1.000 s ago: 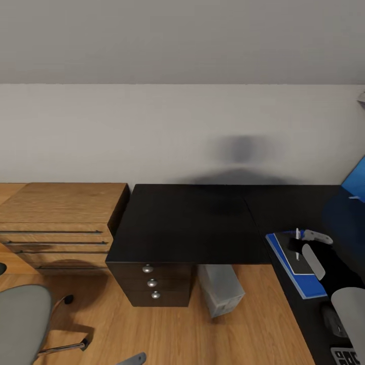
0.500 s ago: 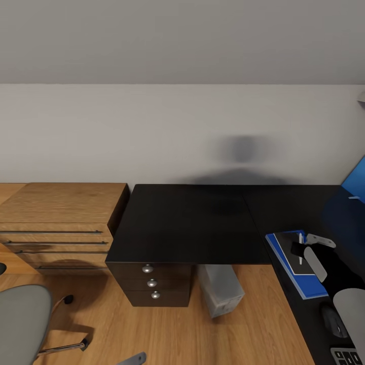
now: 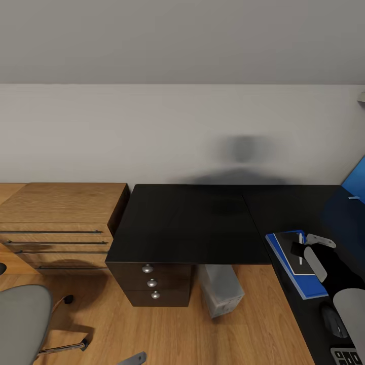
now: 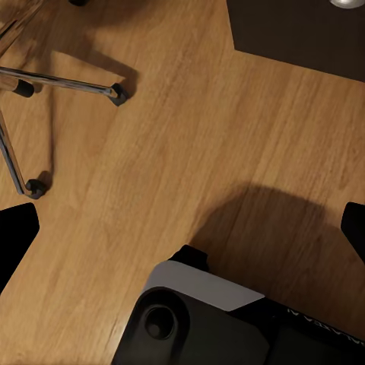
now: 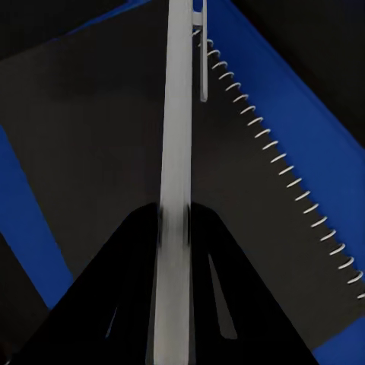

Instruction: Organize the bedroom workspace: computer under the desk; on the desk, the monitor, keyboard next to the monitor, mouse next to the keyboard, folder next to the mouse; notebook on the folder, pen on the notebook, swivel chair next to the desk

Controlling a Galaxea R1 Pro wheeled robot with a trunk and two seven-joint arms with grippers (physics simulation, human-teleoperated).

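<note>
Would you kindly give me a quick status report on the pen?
Right gripper shut on pen, over notebook stacked on folder. Left gripper open above floor. Nothing in the way.

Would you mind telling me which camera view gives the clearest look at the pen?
The right wrist view: the pen runs long and white between the right gripper fingers, over the notebook on the folder. In the head view the pen is a tiny white sliver. The left wrist view looks at floor.
</note>
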